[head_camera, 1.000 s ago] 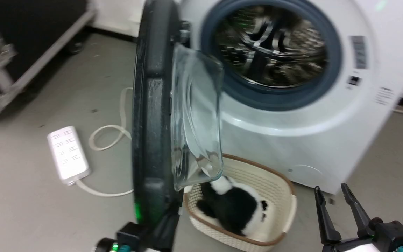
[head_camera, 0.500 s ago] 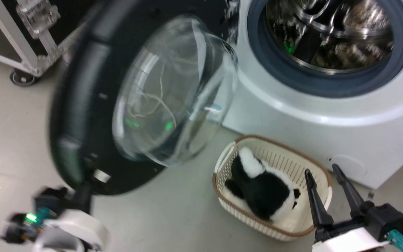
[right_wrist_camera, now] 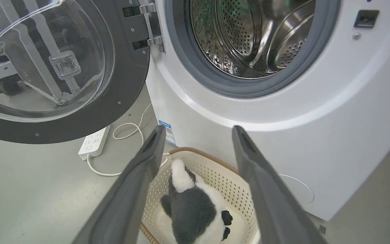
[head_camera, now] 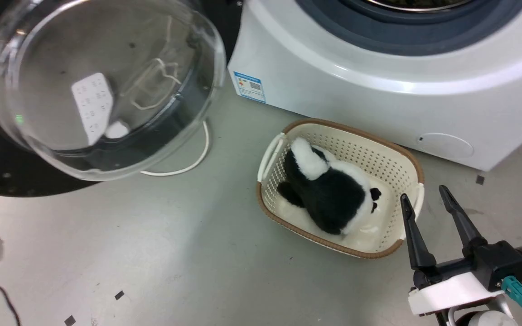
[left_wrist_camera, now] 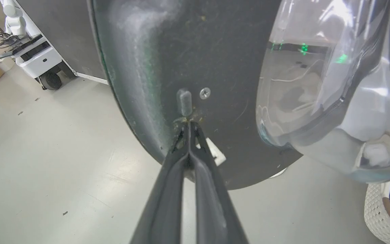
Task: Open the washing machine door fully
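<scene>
The washing machine door (head_camera: 52, 54) stands swung wide on its metal hinge (right_wrist_camera: 151, 23), left of the steel drum (right_wrist_camera: 249, 37), with its inner face and bulging glass bowl (right_wrist_camera: 46, 57) turned toward the robot. The right wrist view takes in hinge, drum and grey seal together, while the head view cuts the opening off at its top edge. The left wrist view gives the close detail: the left gripper (left_wrist_camera: 188, 123) has its fingers pressed together, their tips touching the door's black inner face just below a small peg (left_wrist_camera: 184, 101) and a screw (left_wrist_camera: 204, 93). The right gripper (head_camera: 422, 192) hangs spread, apart from everything, above a cream basket (head_camera: 406, 154) holding a black-and-white plush toy (head_camera: 329, 190). A white power strip (right_wrist_camera: 93, 144) lies on the floor beneath the door. A blue-edged label (head_camera: 249, 86) sits on the machine's lower front corner, its writing too small to read.
</scene>
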You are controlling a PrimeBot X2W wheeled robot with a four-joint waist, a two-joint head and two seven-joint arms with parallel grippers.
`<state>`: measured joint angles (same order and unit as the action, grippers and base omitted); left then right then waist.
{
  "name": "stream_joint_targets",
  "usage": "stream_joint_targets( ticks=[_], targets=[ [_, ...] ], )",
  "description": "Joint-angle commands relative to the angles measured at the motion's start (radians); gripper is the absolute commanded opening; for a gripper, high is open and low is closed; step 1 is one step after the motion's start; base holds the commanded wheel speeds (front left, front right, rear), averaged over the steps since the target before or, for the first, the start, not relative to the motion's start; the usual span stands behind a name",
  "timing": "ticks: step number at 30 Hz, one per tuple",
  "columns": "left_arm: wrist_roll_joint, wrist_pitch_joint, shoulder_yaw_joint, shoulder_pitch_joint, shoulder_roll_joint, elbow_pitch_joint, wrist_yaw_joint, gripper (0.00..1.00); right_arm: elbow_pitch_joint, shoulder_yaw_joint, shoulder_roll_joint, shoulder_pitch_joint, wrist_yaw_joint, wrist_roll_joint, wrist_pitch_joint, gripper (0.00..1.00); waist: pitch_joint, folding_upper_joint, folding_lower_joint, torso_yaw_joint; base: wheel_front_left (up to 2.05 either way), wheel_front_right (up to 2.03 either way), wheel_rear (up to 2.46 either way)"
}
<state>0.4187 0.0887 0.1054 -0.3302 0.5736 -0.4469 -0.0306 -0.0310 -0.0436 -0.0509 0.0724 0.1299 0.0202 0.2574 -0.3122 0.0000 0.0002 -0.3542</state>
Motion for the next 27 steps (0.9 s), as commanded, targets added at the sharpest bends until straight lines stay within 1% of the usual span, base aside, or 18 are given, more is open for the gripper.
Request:
stream_joint_targets(
  ticks=[1,4,8,10,13,16,18,19,20,21,22,23,24,25,26,27],
  targets=[
    [-0.001,0.018,-0.001,-0.031,0.017,-0.042,-0.012,0.0,-0.001,0.003,0.001,0.017,0.001,-0.005,0.004,1.0,-0.007,0.0,-0.0002,0.012,0.0,0.0,0.0],
    [-0.007,0.049,-0.014,-0.063,0.029,-0.106,-0.03,0.0,-0.003,0.005,0.001,0.017,0.001,-0.006,0.004,1.0,-0.003,0.0,-0.0002,0.02,0.0,0.0,0.0],
    [-0.011,0.093,-0.03,-0.088,0.023,-0.162,-0.043,0.0,-0.006,0.006,0.001,0.012,0.001,0.001,0.004,1.0,0.017,0.0,-0.0002,0.025,0.0,0.0,0.0],
    [-0.013,0.119,-0.034,-0.092,0.017,-0.174,-0.046,0.0,-0.009,0.004,0.001,0.008,0.001,0.007,0.004,1.0,0.034,0.0,-0.0002,0.028,0.0,0.0,0.0],
    [-0.019,0.153,-0.034,-0.09,0.009,-0.153,-0.053,0.0,-0.015,0.009,0.001,-0.001,0.001,0.021,0.004,1.0,0.07,0.0,-0.0002,0.032,0.0,0.0,0.0],
    [-0.03,0.167,-0.039,-0.069,-0.009,-0.087,-0.057,0.0,-0.015,0.022,0.001,-0.015,0.001,0.031,0.004,1.0,0.12,0.0,-0.0002,0.04,0.0,0.0,0.0],
    [-0.034,0.171,-0.041,-0.045,-0.034,-0.019,-0.055,0.0,-0.014,0.033,0.001,-0.026,0.001,0.037,0.004,1.0,0.159,0.0,-0.0002,0.049,0.0,0.0,0.0],
    [-0.034,0.171,-0.041,-0.045,-0.034,-0.019,-0.055,0.0,-0.014,0.033,0.001,-0.026,0.001,0.037,0.004,1.0,0.159,0.0,-0.0002,0.049,0.0,0.0,0.0],
    [-0.043,0.172,-0.05,-0.008,-0.063,0.06,-0.047,0.0,-0.012,0.047,0.001,-0.039,0.001,0.043,0.004,1.0,0.198,0.0,-0.0002,0.062,0.0,0.0,0.0],
    [-0.046,0.172,-0.055,0.016,-0.078,0.099,-0.043,0.0,-0.011,0.054,0.001,-0.045,0.001,0.046,0.004,1.0,0.218,0.0,-0.0002,0.07,0.0,0.0,0.0],
    [-0.046,0.172,-0.055,0.016,-0.078,0.099,-0.043,0.0,-0.011,0.054,0.001,-0.045,0.001,0.046,0.004,1.0,0.218,0.0,-0.0002,0.07,0.0,0.0,0.0],
    [-0.048,0.172,-0.062,0.068,-0.113,0.183,-0.033,0.0,-0.006,0.064,0.001,-0.059,0.001,0.051,0.004,1.0,0.252,0.0,-0.0002,0.091,0.0,0.0,0.0],
    [-0.048,0.172,-0.062,0.068,-0.113,0.183,-0.033,0.0,-0.006,0.064,0.001,-0.059,0.001,0.051,0.004,1.0,0.252,0.0,-0.0002,0.091,0.0,0.0,0.0],
    [-0.056,0.173,-0.08,0.124,-0.148,0.261,-0.021,0.0,0.0,0.075,0.001,-0.073,0.001,0.068,0.004,1.0,0.28,0.0,-0.0002,0.114,0.0,0.0,0.0],
    [-0.056,0.173,-0.08,0.124,-0.148,0.261,-0.021,0.0,0.0,0.075,0.001,-0.073,0.001,0.068,0.004,1.0,0.28,0.0,-0.0002,0.114,0.0,0.0,0.0],
    [-0.056,0.173,-0.086,0.153,-0.162,0.294,-0.017,0.0,0.003,0.078,0.001,-0.08,0.001,0.077,0.004,1.0,0.291,0.0,-0.0002,0.127,0.0,0.0,0.0]
  ],
)
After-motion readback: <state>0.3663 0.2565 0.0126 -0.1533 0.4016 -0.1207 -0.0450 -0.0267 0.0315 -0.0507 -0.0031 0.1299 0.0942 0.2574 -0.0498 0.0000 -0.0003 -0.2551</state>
